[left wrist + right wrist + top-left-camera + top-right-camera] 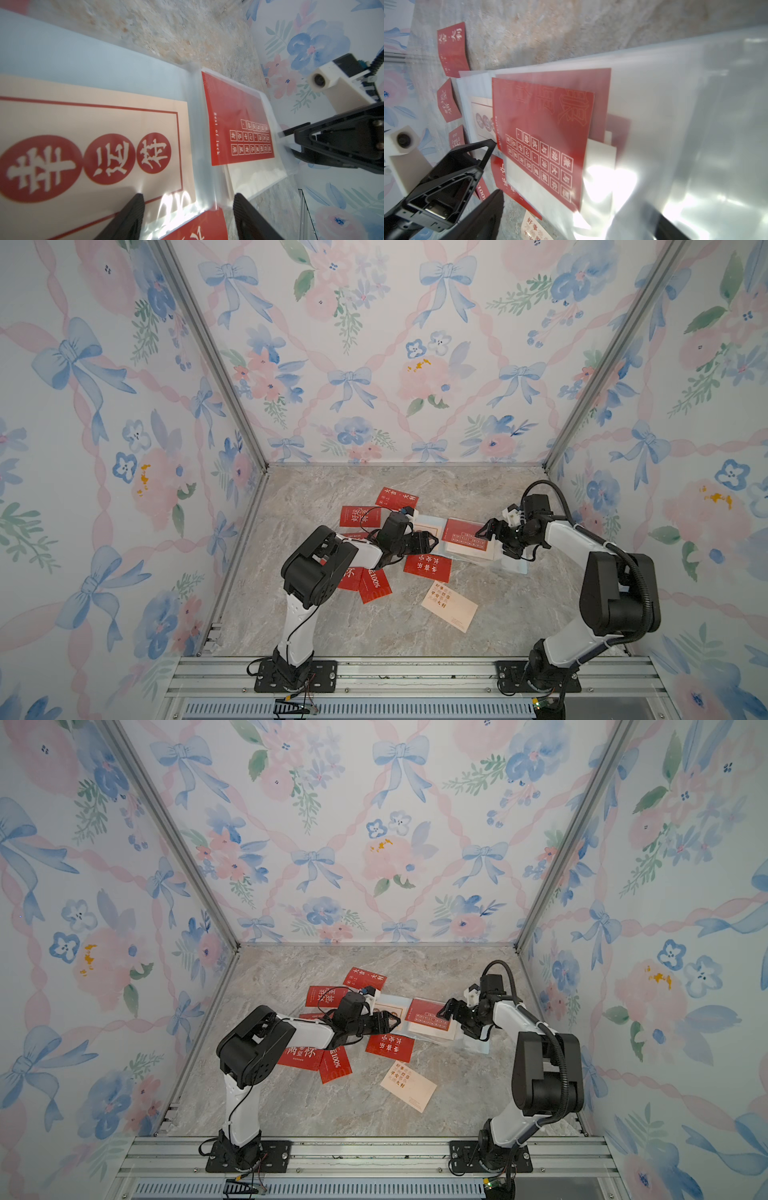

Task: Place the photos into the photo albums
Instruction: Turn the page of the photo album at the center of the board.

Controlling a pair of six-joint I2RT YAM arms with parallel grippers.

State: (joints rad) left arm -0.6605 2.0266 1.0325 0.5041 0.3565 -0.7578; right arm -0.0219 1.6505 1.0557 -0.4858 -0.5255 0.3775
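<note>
The photo album [516, 568] lies open mid-table, its pale-blue cover [83, 60] under clear sleeve pages. One page holds a cream card with red circles [89, 149]; on the other page lies a red photo with a character grid [544, 135]. My left gripper [188, 207] is open, low over the album's near edge by the spine. My right gripper [581, 218] is open wide at the red photo's outer edge, and a lifted clear sleeve [685, 124] drapes over one finger. Loose red photos [397, 499] [428, 568] and a cream photo [449, 605] lie around.
More red photos [326, 996] [336, 1064] [301, 1056] lie on the marble table, partly under my left arm [307, 1036]. Floral walls enclose three sides. An aluminium rail [415, 672] runs along the front edge with both arm bases on it.
</note>
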